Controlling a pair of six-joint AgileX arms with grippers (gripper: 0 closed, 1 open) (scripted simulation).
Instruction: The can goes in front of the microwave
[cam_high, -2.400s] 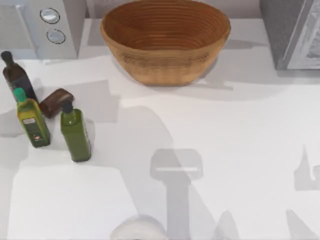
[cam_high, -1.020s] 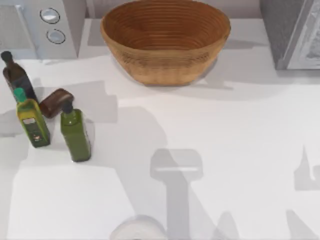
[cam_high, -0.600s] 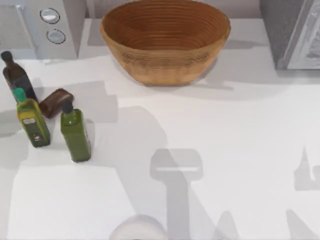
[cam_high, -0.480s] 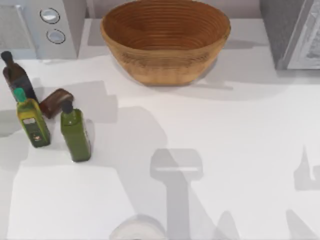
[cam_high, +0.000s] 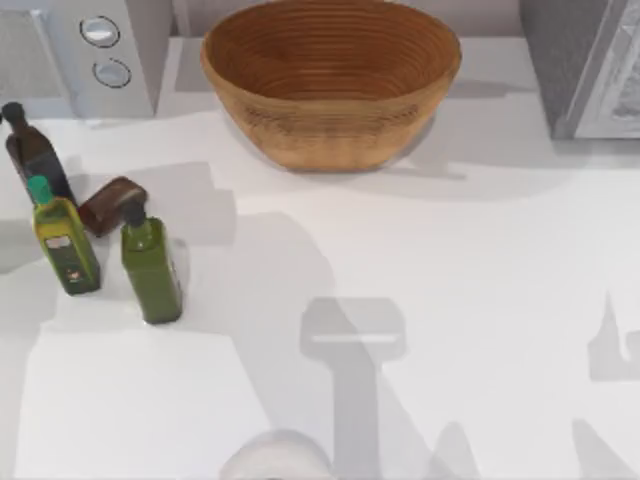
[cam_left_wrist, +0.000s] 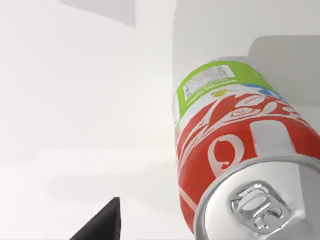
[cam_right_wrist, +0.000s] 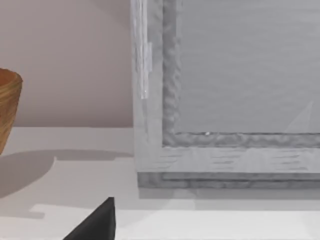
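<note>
The can (cam_left_wrist: 235, 165) is off the table (cam_high: 480, 300), at the left gripper, whose jaws I cannot tell are released or clenched. Near the microwave (cam_high: 90, 55), far left, crowded bottles (cam_high: 150, 265) risk being toppled during placement.
</note>
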